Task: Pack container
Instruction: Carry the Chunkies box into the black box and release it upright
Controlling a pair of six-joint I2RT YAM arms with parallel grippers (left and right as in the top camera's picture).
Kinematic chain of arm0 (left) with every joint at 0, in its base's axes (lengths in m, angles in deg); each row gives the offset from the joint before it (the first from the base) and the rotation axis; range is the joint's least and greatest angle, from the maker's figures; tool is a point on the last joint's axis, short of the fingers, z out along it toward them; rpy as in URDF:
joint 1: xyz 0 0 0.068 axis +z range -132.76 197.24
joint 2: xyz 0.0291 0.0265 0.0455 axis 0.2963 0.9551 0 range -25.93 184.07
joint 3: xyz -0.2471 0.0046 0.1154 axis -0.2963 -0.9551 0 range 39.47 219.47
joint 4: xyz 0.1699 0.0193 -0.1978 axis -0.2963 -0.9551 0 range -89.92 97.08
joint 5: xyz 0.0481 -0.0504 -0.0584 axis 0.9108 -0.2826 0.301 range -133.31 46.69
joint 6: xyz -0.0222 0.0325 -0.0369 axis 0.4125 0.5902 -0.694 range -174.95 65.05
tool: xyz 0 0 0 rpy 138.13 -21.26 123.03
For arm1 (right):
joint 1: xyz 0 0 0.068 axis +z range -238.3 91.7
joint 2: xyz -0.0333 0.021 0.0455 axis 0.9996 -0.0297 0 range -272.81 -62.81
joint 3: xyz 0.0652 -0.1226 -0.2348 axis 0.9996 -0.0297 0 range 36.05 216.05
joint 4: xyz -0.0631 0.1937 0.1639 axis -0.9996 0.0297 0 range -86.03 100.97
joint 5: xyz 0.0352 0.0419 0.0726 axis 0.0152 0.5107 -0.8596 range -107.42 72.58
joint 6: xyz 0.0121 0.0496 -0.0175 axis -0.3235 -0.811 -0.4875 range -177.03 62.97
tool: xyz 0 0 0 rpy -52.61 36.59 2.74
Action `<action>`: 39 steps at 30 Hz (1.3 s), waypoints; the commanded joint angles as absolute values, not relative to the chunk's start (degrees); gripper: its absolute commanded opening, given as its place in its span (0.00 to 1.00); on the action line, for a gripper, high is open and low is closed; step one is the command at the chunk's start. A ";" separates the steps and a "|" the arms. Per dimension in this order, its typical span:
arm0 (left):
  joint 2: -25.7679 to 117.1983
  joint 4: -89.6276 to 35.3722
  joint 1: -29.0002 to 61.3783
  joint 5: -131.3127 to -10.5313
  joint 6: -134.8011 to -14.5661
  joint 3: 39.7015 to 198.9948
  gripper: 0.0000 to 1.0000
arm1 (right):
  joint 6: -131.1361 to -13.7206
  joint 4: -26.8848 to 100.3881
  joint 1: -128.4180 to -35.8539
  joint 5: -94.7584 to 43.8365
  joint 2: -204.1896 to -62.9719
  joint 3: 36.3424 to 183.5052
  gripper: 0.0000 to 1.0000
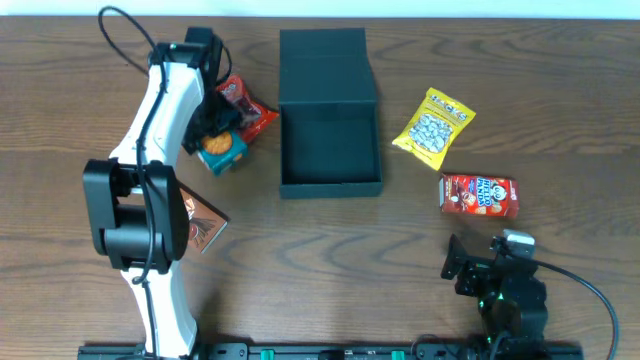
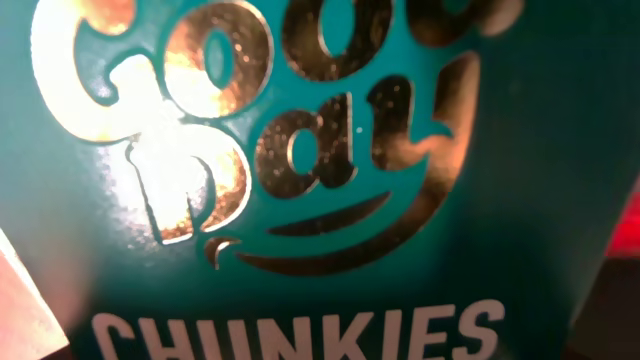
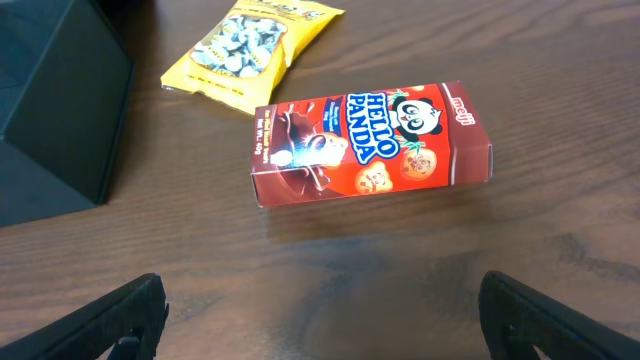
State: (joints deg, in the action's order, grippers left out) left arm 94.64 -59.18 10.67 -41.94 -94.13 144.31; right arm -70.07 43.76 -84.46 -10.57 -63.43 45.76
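The container (image 1: 331, 186) is a dark teal-green square box standing open at the table's middle, its lid flap (image 1: 325, 62) laid back behind it; its corner (image 3: 50, 110) shows in the right wrist view. My left gripper (image 1: 216, 128) holds the small teal Chunkies box (image 1: 224, 152) up off the table, left of the container. That box (image 2: 320, 200) fills the left wrist view, and the fingers are hidden. My right gripper (image 3: 320, 320) hangs open near the front right, with only bare table between its fingers.
A red packet (image 1: 250, 108) lies just behind the Chunkies box. A yellow packet (image 1: 432, 127) and a red Hello Panda box (image 1: 479, 195) lie right of the container. A brown packet (image 1: 205, 225) lies beside the left arm's base.
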 commanded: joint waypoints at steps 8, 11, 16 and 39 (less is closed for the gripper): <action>95.01 -59.49 -1.44 -40.41 -84.60 152.96 0.76 | -70.72 43.93 -84.09 -10.57 -63.12 45.30 0.99; 95.01 -57.96 -5.31 -40.39 -81.78 153.44 0.76 | -70.70 43.93 -84.09 -10.57 -63.12 45.30 0.99; 95.04 -54.44 -10.90 -41.37 -80.64 153.49 0.76 | -70.72 43.93 -84.09 -10.57 -63.12 45.30 0.99; 100.41 -47.27 -16.89 -47.82 -83.15 153.75 0.76 | -70.72 43.93 -84.09 -10.57 -63.12 45.30 0.99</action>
